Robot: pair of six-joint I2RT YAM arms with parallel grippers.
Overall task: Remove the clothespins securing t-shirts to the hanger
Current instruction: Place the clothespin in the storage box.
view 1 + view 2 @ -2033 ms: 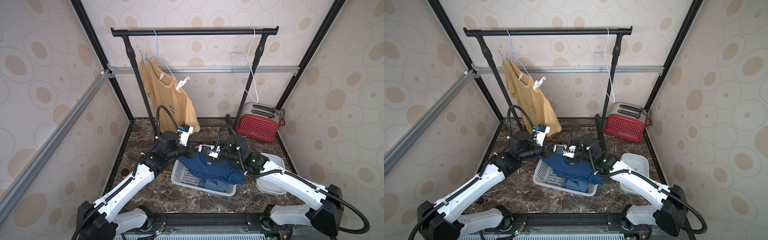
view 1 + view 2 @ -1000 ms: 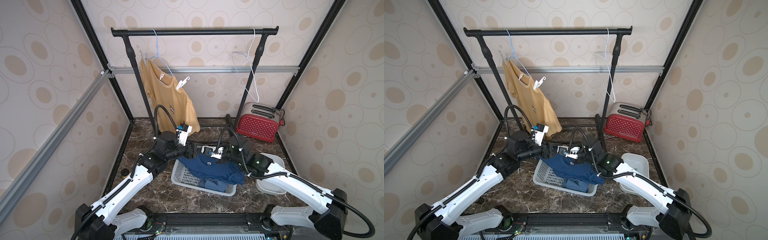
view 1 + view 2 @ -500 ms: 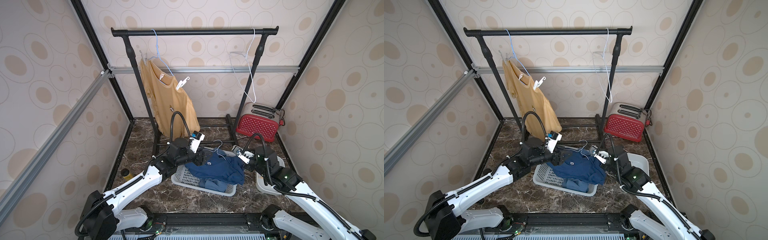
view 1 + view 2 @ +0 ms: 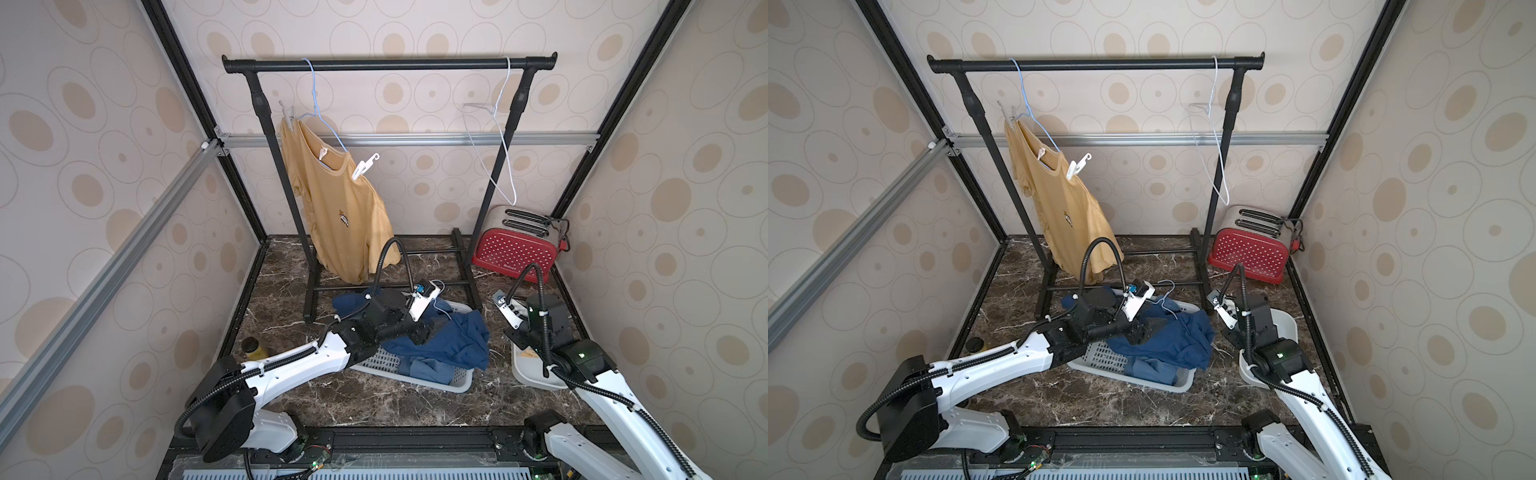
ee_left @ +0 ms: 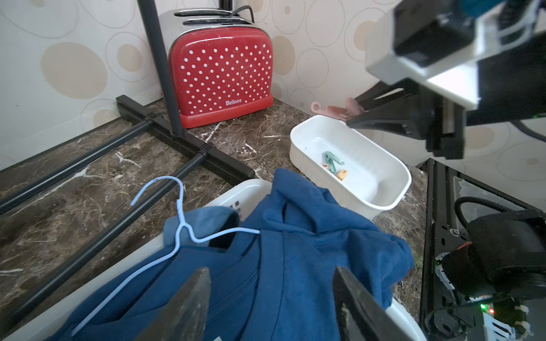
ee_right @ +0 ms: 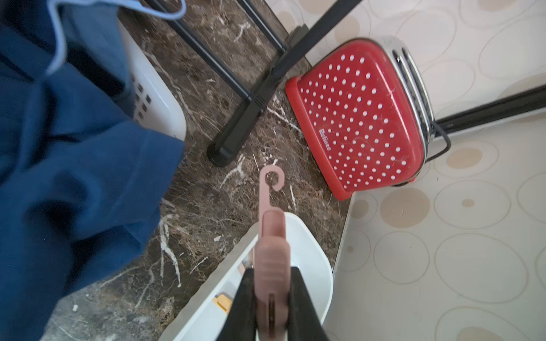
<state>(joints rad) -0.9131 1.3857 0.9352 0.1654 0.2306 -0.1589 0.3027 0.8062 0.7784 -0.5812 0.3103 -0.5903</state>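
Jaws: the right gripper is clamped on a pink clothespin, gripping it by its squeeze end. The left gripper stands wide open with nothing between its fingers, hovering just above the blue shirts.

Pink clothespin: the long axis runs straight out in line with the right fingers. The hooked tip leads, pointing away from the wrist and towards the red toaster. I see the body over the end rim of the white tub, with the hook reaching past the rim above the marble floor.

Tub contents, from the left wrist view: a teal clothespin lies flat, roughly along the tub's length. An orange-yellow clothespin lies just beside it.

Blue shirts: heaped in the white basket and spilling over its side. A loose blue hanger lies on top of them, its hook towards the rack's feet.

Yellow shirt: it hangs from a blue hanger on the black rail. A white clothespin is on the near shoulder, tilted, with its hook end up and away from the collar. A pale clothespin stands upright at the far shoulder. I cannot tell its colour exactly.
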